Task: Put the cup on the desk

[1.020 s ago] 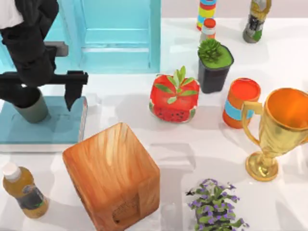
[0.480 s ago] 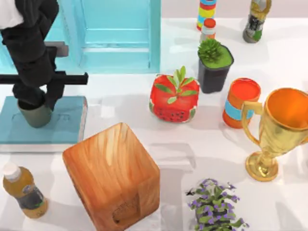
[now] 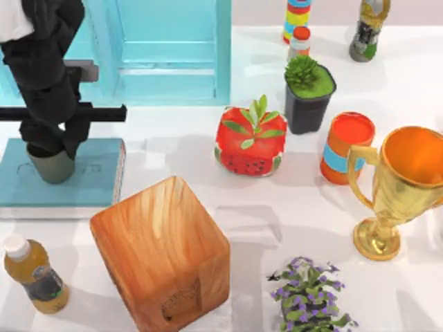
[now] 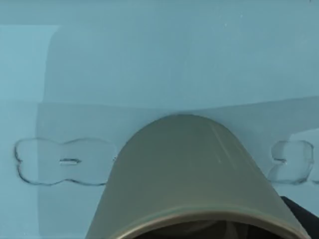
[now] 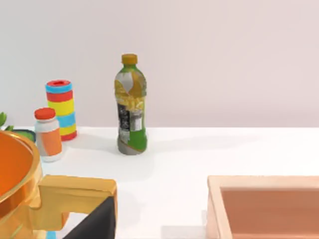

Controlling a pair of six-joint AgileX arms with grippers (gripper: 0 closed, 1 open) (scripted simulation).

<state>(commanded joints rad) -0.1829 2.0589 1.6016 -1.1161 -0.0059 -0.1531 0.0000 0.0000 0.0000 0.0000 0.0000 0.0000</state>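
The cup (image 3: 50, 166) stands upright on the light-blue book (image 3: 90, 183) at the left side of the desk (image 3: 291, 200), its long axis vertical and its mouth facing up into the arm above it. It is not on the white tabletop itself; the book lies between. In the left wrist view the cup (image 4: 192, 174) shows as a tapered grey-green wall against the book's (image 4: 149, 59) embossed cover, its dark rim nearest the camera.

The left gripper (image 3: 52, 142) sits right over the cup's mouth, with black fingers (image 3: 75, 138) reaching down along the cup's upper wall. They appear to be closed narrowly on the cup, though the arm's bulk hides the contact itself, so a firm grip is likely rather than certain.

Taking the book as landmark: the turquoise cabinet (image 3: 166, 48) stands behind it, the wooden block (image 3: 163, 252) just beside its right front corner, and the small juice bottle (image 3: 31, 273) in front of it. The strawberry-shaped pot (image 3: 250, 142) is farther right, well apart from the book.

The right wrist view takes in a green bottle (image 5: 130, 112) and the gold trophy's (image 5: 50, 199) handle, with a dark part of the right arm at the lower edge; whether its claw is wide or narrow I cannot tell.
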